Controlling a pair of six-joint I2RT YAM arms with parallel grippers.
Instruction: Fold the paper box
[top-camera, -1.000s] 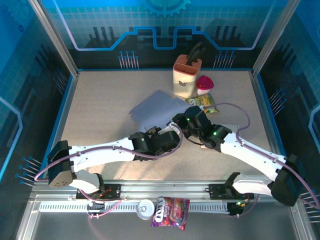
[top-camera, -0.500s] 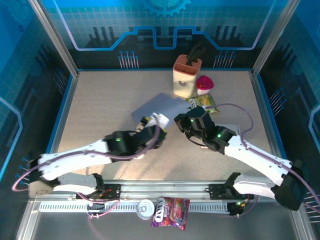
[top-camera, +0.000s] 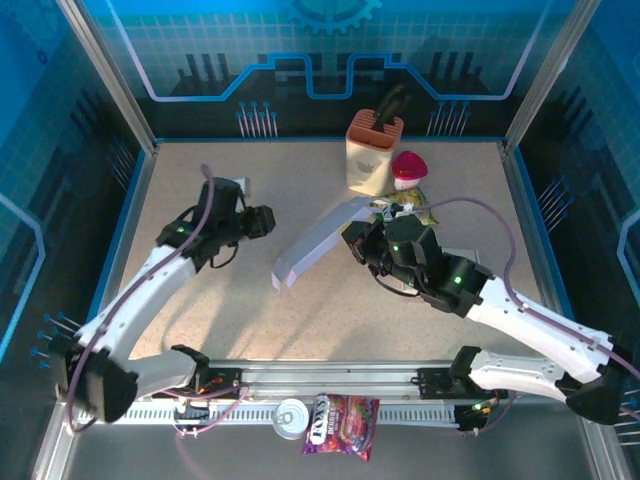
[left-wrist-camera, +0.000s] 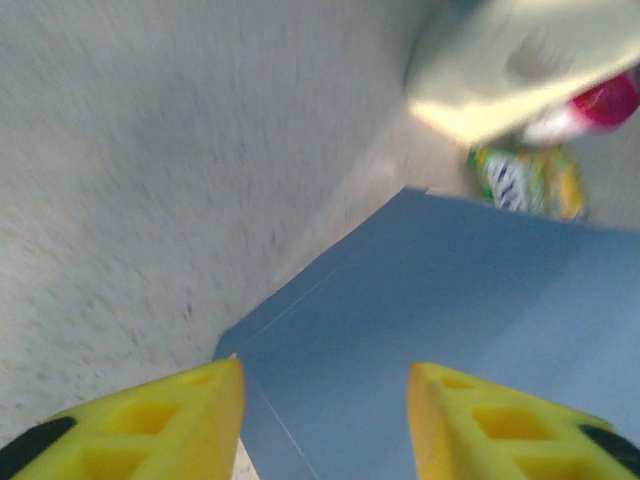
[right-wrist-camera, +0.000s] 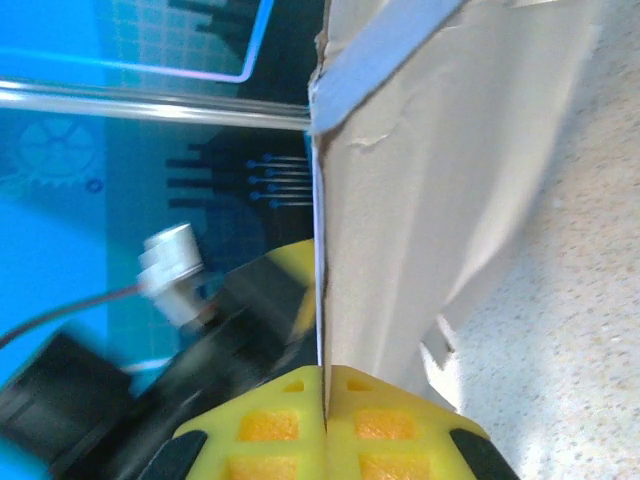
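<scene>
We see the paper box slate blue outside and pale grey-brown within, against a table of speckled beige. The left gripper has yellow fingers, the holder is cream topped with orange, and the blurred packet looks green, yellow and white, perhaps striped.

The paper box has one edge between the fingers of the right gripper and reaches out to that gripper's left. The left gripper is near the box's other side, apart from it. A snack packet lies just behind the right gripper, and a holder stands farther back.
</scene>
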